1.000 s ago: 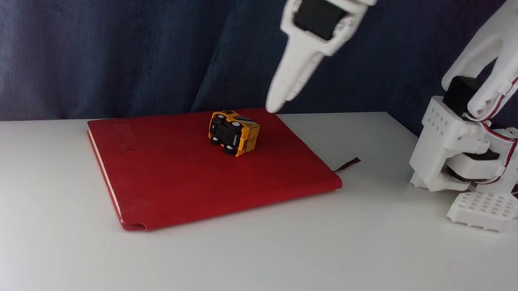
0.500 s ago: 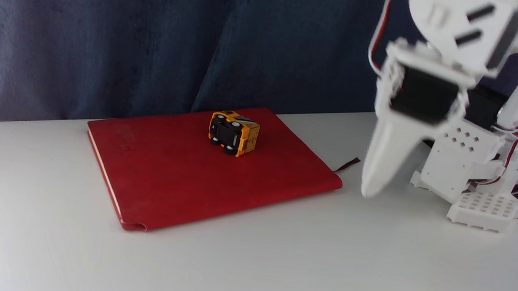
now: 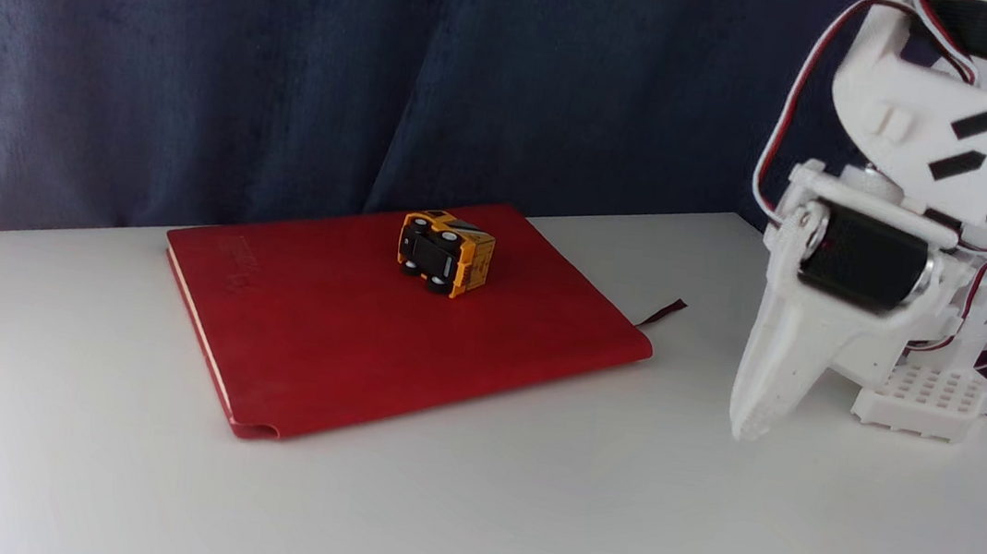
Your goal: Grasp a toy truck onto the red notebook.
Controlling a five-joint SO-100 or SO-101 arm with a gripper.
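Truck (image 3: 445,254) is lying on its side on the far part of the notebook (image 3: 377,320), wheels facing near-left. Pincer (image 3: 750,427) is hanging at right over the worktop (image 3: 523,503), fingers pressed together, well apart from both.

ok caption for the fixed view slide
Toy truck tipped on its side on the red notebook, gripper near the arm's base.

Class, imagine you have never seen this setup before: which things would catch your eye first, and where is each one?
First, the red notebook lying flat mid-table, vivid against the white table. On its far part the toy truck lies tipped on its side, wheels facing the camera. At the right, the white arm's gripper points down near the tabletop, its fingers together, well apart from the notebook.
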